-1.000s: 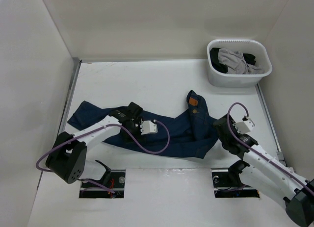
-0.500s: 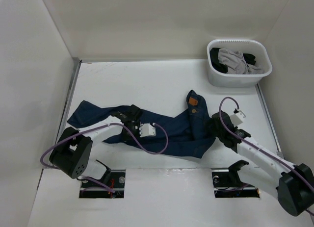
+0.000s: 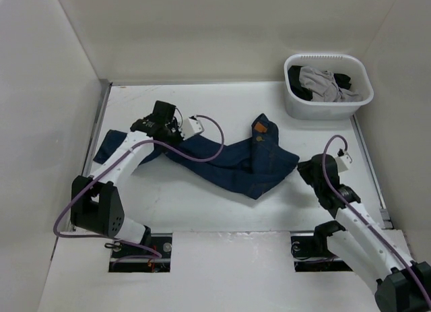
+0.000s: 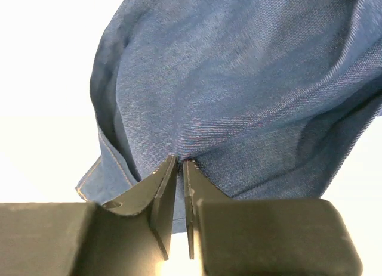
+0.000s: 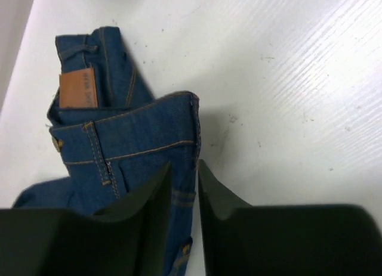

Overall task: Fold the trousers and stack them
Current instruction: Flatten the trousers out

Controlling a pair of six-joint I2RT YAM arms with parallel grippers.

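Trousers, crumpled navy denim, reach near the left edge of the white surface, left gripper pinching a leg, right gripper slightly parted beside their waistband.

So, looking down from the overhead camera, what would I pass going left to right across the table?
The left gripper, pinching a leg of the jeans → tan waistband patch → right gripper. The white laundry basket at the back is left out: it overlaps the right gripper sideways.
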